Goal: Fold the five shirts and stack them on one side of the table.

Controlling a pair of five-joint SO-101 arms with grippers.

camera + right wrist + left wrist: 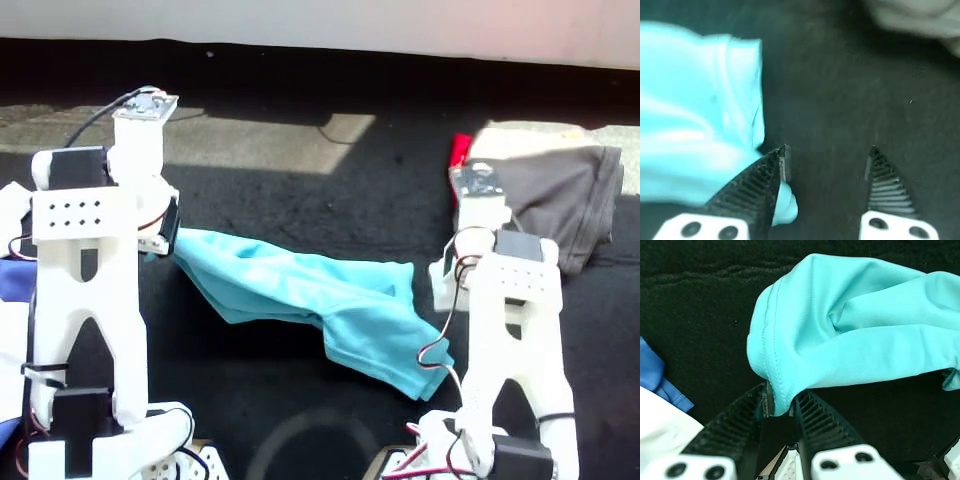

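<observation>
A turquoise shirt lies bunched across the middle of the black table, stretched from the left arm toward the right arm. My left gripper is shut on the hemmed edge of the turquoise shirt, pinching the seam between its ribbed fingers. My right gripper stands open just above the dark cloth, with the turquoise shirt lying against one finger but not between the two. A folded grey shirt rests at the back right.
A red object pokes out beside the grey shirt. Blue fabric and white fabric lie at the left edge of the table, by the left arm's base. Bare black cloth spreads behind the turquoise shirt.
</observation>
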